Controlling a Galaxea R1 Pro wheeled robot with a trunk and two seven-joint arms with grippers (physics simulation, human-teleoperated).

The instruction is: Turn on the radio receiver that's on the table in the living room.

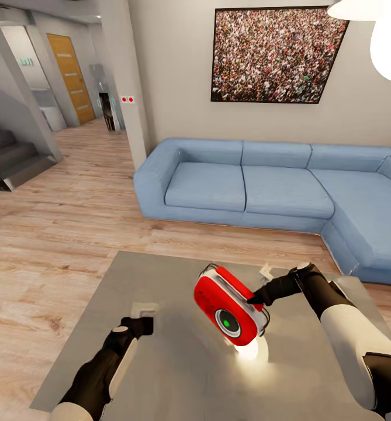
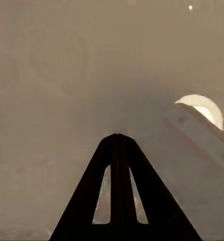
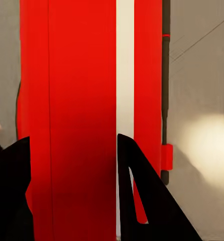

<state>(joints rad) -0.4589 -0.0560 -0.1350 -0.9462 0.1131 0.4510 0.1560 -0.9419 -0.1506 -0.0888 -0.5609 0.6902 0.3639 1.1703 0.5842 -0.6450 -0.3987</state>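
**Red radio gripped above the grey table**

Head view: the right gripper (image 1: 258,302) holds the small red rounded radio receiver (image 1: 229,304) with its white-silver rim, tilted and raised above the glossy grey low table (image 1: 160,362); its round dial shows a green centre. The left gripper (image 1: 141,325) hovers low over the tabletop, carrying nothing. A light-blue corner sofa (image 1: 265,187) stands beyond.

Left wrist view: the dark fingers (image 2: 118,150) are pressed together, empty, over the table.

Right wrist view: both fingers (image 3: 137,191) are clamped against the radio's red body.
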